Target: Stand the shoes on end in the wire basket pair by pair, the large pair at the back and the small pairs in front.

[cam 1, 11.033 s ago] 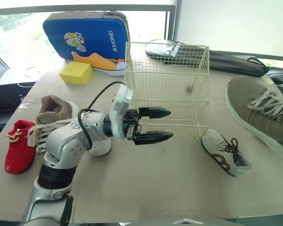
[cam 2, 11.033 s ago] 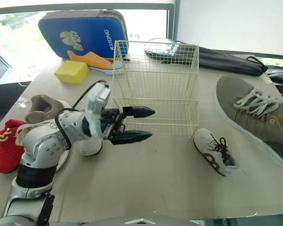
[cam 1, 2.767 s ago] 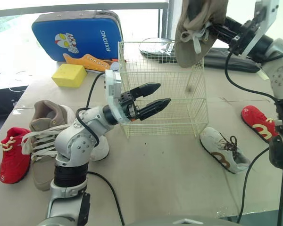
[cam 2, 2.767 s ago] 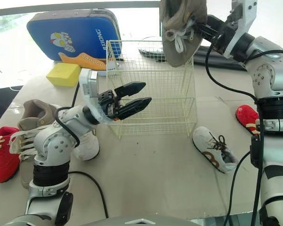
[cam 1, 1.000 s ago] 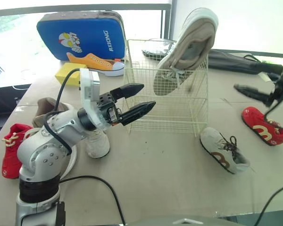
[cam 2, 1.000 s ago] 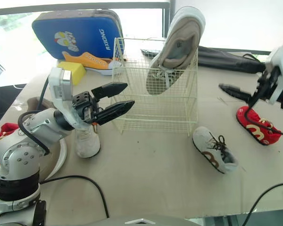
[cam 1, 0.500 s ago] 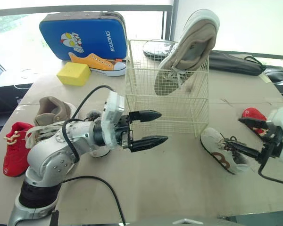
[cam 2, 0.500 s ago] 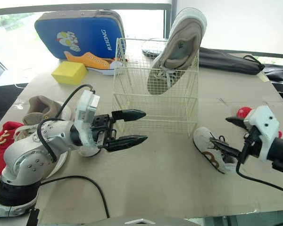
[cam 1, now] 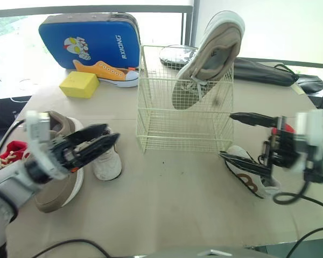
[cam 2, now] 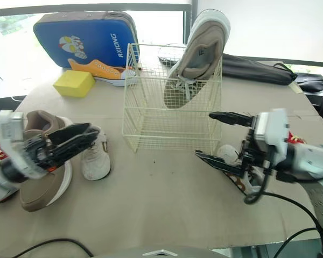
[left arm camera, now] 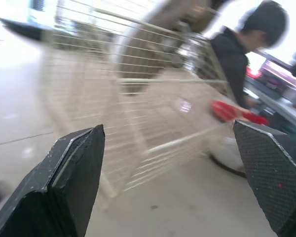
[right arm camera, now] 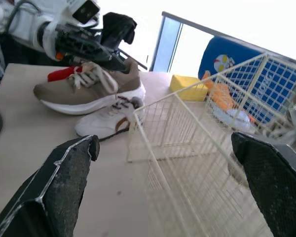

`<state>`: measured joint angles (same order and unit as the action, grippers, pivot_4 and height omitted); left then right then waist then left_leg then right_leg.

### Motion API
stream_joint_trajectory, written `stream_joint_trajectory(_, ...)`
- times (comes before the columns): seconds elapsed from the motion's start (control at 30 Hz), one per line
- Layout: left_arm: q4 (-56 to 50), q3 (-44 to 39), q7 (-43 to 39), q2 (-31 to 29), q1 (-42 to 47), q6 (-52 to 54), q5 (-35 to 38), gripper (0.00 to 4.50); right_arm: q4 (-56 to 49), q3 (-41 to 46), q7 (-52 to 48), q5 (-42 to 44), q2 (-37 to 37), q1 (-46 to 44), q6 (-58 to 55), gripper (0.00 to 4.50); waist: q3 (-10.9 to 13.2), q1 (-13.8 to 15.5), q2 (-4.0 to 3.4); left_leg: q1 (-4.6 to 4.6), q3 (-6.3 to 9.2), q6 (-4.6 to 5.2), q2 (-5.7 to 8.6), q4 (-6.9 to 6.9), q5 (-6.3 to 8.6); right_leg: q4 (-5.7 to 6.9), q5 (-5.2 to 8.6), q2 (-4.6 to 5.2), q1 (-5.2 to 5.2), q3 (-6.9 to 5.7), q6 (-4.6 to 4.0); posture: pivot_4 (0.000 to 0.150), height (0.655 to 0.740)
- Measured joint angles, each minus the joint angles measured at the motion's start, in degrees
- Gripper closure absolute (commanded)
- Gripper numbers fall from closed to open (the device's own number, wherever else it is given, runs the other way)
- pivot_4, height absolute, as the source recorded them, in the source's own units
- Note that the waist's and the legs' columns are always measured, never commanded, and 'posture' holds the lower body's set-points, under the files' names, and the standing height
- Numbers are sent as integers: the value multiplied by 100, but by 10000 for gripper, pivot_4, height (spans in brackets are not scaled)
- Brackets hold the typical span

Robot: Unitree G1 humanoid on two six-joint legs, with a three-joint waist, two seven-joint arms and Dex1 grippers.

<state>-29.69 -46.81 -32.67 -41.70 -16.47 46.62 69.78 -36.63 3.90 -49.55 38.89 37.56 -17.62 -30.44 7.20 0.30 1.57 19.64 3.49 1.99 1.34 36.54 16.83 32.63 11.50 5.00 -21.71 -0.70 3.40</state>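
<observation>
Left eye view: the large tan shoe [cam 1: 210, 59] now stands on end in the wire basket [cam 1: 151, 123], leaning at its right side and rising above the rim. The right gripper [cam 1: 226, 135] has let it go and moved away, fingers spread wide and empty, just over the small white shoe [cam 1: 255, 185] by the basket's front right corner. The left gripper [cam 1: 113, 132], open and empty too, has drawn back towards the second large tan shoe [cam 1: 64, 185] on the table [cam 1: 177, 215]. Half the back pair is placed, I'd say.

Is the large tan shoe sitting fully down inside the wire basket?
No, the large tan shoe leans tilted in the wire basket, its upper end sticking up well above the rim.
</observation>
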Motion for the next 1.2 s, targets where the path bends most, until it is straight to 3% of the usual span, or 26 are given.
stream_joint_trajectory(0.2,-596,-1001,470,748,-1523,-433,-712,0,1267,-1464,-425,-567,-800,-1235,201,394,0,78,11,12,14,-33,13,-14,-18,-1,-14,-9,-11,-15,-27,1500,7400)
stream_joint_trajectory(0.27,-861,-1246,623,1026,-2157,-506,-939,0,1534,-1678,-661,-612,-1046,-1470,344,394,0,68,11,15,14,-31,21,-15,-14,-4,-14,-4,-11,-11,-28,1500,7400)
stream_joint_trajectory(0.4,-991,-1430,626,1242,-2613,-626,-990,0,1707,-1697,-930,-622,-1150,-1583,510,394,0,67,11,12,17,-32,31,-14,11,-2,1,1,-9,-11,-3,1500,7400)
stream_joint_trajectory(0.5,-817,-1433,513,1216,-2698,-580,-860,0,1865,-1700,-1061,-732,-1188,-1589,696,394,0,44,10,6,18,-32,29,-14,11,9,3,-2,-10,-11,0,1500,7400)
stream_joint_trajectory(0.6,-64,-1372,78,599,-2631,-518,-866,0,1903,-1712,-1114,-799,-1253,-1587,733,394,-1,47,9,7,39,-41,19,-16,6,20,2,-21,-16,-32,0,1500,7400)
stream_joint_trajectory(0.7,333,-1340,-35,353,-2543,-547,-1141,0,1829,-1711,-1141,-799,-1224,-1559,733,394,-1,20,9,7,38,-50,15,-19,0,18,1,-29,-17,-29,-3,1500,7400)
stream_joint_trajectory(1.0,300,-840,-123,759,-2734,-731,-1913,0,1589,-1681,-1109,-799,-1024,-1353,625,394,0,-49,11,8,25,-50,18,-22,2,8,0,-4,-17,-16,-3,1500,7400)
stream_joint_trajectory(1.13,437,-1033,232,800,-2201,-484,-1363,0,1573,-1680,-1112,-799,-1015,-1368,604,394,0,-16,11,10,44,-51,9,-22,2,13,2,0,-18,-34,0,1500,7400)
stream_joint_trajectory(1.2,756,-1285,364,503,-1956,-238,-983,0,1578,-1680,-1131,-800,-1003,-1384,605,394,0,-17,11,10,56,-53,9,-22,1,17,1,-7,-18,-47,-1,1500,7400)
